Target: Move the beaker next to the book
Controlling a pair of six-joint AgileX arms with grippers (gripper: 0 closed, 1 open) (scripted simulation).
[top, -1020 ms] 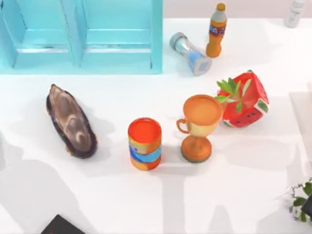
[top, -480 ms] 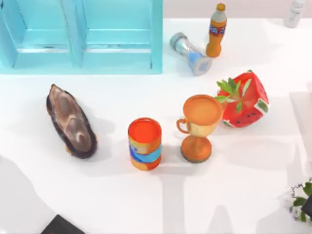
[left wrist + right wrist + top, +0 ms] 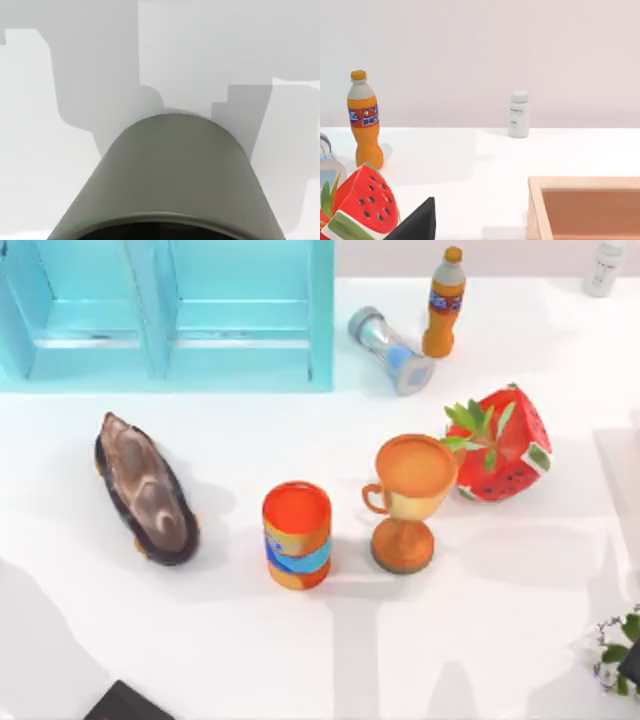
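The beaker [image 3: 391,350] lies on its side toward the back of the white table [image 3: 300,640], just beside the orange bottle [image 3: 444,303] on that bottle's left and just off the right end of the turquoise shelf unit [image 3: 170,315]. Its wider rim points toward the front right, with the light-blue section near that end. The book [image 3: 125,703] is well apart from it, a black corner at the front edge on the left side. Between the two stands the orange cup with a blue wavy band [image 3: 297,534], with the orange goblet [image 3: 406,500] and the watermelon-patterned planter [image 3: 500,443] off to the right, and the brown shell-like object [image 3: 145,488] lies to the left of the cup. My left wrist camera looks past a grey rounded housing [image 3: 170,175] onto bare, shadowed table. My right wrist camera looks across the table at the orange bottle, the planter, a small white bottle [image 3: 519,114] by the back wall and the corner of a wooden tray [image 3: 585,205]. Whether my fingers are spread or pressed together on either arm, I cannot tell.
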